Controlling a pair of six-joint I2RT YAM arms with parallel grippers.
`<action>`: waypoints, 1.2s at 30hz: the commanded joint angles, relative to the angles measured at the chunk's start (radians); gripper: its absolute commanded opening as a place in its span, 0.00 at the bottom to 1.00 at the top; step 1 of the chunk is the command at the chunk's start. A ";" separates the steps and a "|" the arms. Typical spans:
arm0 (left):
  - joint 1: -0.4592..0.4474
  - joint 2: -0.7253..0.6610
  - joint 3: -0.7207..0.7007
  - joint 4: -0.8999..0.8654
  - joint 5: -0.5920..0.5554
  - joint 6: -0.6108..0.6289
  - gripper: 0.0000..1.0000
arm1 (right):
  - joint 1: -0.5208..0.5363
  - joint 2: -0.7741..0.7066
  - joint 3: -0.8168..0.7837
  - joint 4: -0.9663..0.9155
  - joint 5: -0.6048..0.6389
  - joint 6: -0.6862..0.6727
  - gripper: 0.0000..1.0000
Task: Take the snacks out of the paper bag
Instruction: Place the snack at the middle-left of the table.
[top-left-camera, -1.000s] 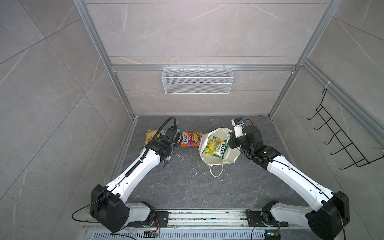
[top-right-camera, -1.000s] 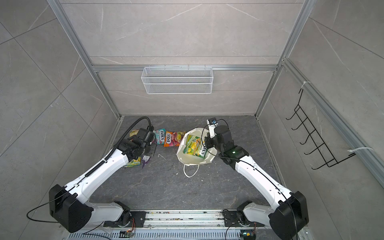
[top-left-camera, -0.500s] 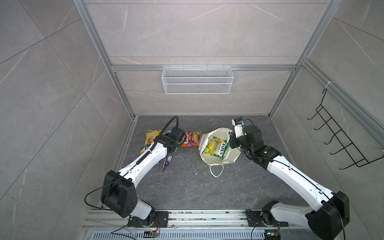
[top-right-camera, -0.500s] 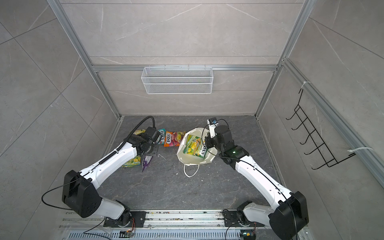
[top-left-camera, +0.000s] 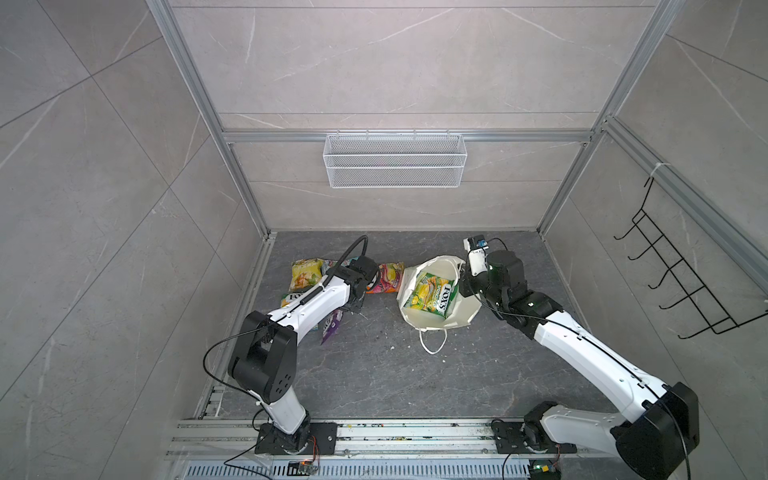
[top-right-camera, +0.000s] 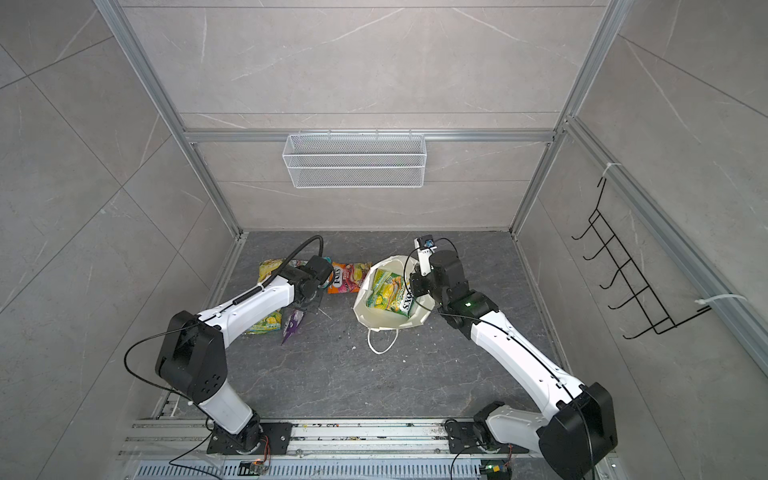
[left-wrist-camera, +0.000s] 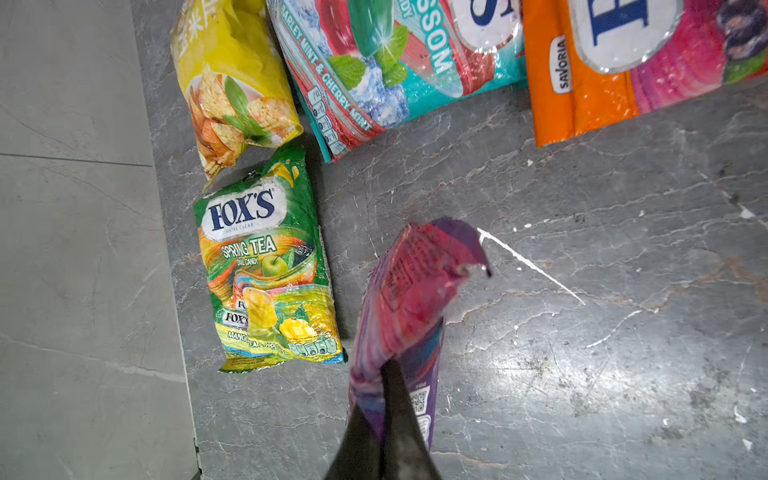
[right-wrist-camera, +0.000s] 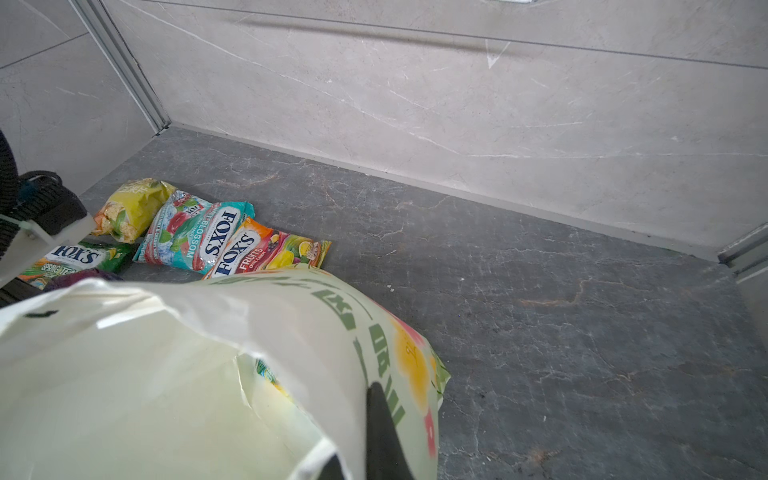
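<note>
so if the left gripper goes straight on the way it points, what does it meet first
Probably the bare grey floor: the left gripper points down at it, shut on the purple packet, whose free end would touch first. Depth is unclear.

Lab robot cell: tiled walls (top-left-camera: 395, 62), aluminium frame (top-left-camera: 274, 136), two arms (top-left-camera: 307, 305) on base rail (top-left-camera: 415, 432).

White paper bag (top-left-camera: 465, 309) sits slumped, mouth open, near the worktop's back edge, right of centre. Green-yellow packet (top-left-camera: 432, 295) is inside, maybe more under it, can't see. Yellow packet (left-wrist-camera: 232, 83), teal-red packet (left-wrist-camera: 386, 62), orange packet (left-wrist-camera: 602, 83) and green Spring Tea packet (left-wrist-camera: 266, 266) lie flat by the back-left corner. Purple packet (left-wrist-camera: 411, 299) dangles from my left gripper (left-wrist-camera: 386, 374).
</note>
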 joint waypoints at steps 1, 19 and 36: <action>0.006 0.004 0.035 0.039 -0.060 0.016 0.00 | -0.007 -0.005 0.002 0.012 -0.005 0.001 0.00; -0.017 0.054 0.031 0.064 -0.135 0.010 0.06 | -0.011 0.007 0.019 -0.005 -0.014 -0.009 0.00; -0.029 0.001 -0.037 0.158 -0.036 0.012 0.45 | -0.011 0.011 0.034 -0.017 -0.017 -0.010 0.00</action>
